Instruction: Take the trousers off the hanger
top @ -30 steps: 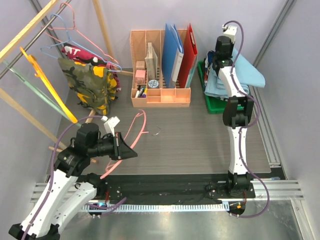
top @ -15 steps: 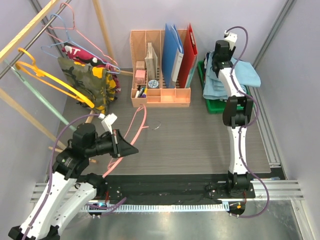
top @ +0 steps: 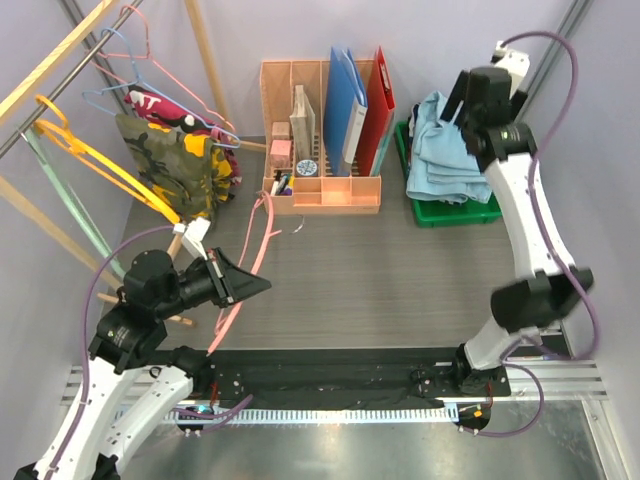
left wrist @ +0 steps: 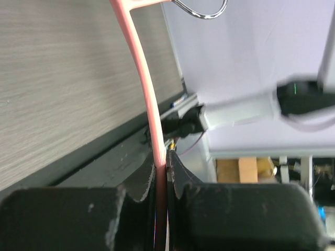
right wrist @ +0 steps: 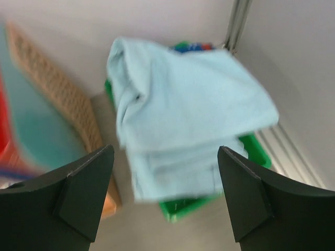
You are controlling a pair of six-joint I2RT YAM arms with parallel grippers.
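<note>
Left jaws clamped partway along pink hanger [top: 258, 235]. Hanger long axis ran away from robot toward desk organizer [top: 320, 195], metal hook sticking out to the right from its middle part. Could not tell if it touched surface [top: 400, 270].

Right jaws wide apart, gripping nothing, above light blue trousers [right wrist: 183, 104] heaped in green bin [top: 455, 213], back right.

Yellow-olive camouflage trousers [top: 175, 165] hung from rack [top: 55, 60] back left, long axis vertical. Navy-white-red print pair [top: 150, 103] just behind.
</note>
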